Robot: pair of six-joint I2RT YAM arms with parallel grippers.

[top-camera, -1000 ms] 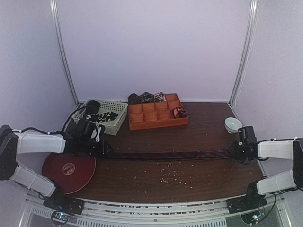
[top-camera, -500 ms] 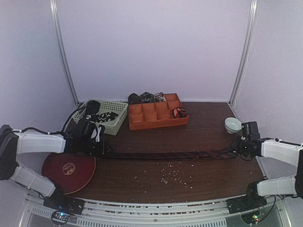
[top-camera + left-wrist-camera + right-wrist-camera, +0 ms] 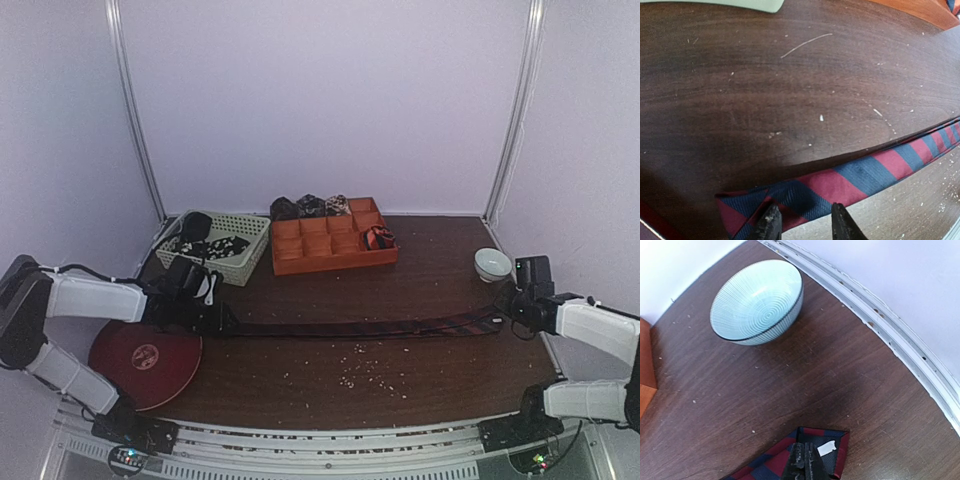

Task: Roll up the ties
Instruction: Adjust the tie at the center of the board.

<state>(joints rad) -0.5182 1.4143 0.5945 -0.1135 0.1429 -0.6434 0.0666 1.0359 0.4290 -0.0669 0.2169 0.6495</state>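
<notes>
Right now I see a striped red-and-navy tie (image 3: 360,327) stretched flat across the middle of the counter (image 3: 430,280), running almost straight from left to right in the overhead view. My left pincer (image 3: 215,318) sits at its left end. On the left wrist camera the two fingertips (image 3: 771,220) stand apart, spaced along the tie's length, over the near edge of the narrow end. I cannot tell whether they press on the cloth. Bare counter shows in the gap between them.

My right pincer (image 3: 503,318) is at the far right end of the tie. On its wrist camera the fingers (image 3: 805,462) are pressed together, empty above the wide end, just beside a small white label on the fabric.

A pale blue ribbed bowl (image 3: 492,263) stands upright near the right pincer, toward the back right of the counter and apart from the tie. At the back centre is an orange tray (image 3: 335,265) with a red-and-black coil (image 3: 378,238) in one right-hand compartment. More dark coils (image 3: 310,206) sit in the tray's back row. To its left a pale green basket (image 3: 245,262) holds dark speckled ties (image 3: 215,245). A red disc (image 3: 145,360) lies at lower left, under the left arm. Pale crumbs (image 3: 365,365) are scattered in front of the tie.
</notes>
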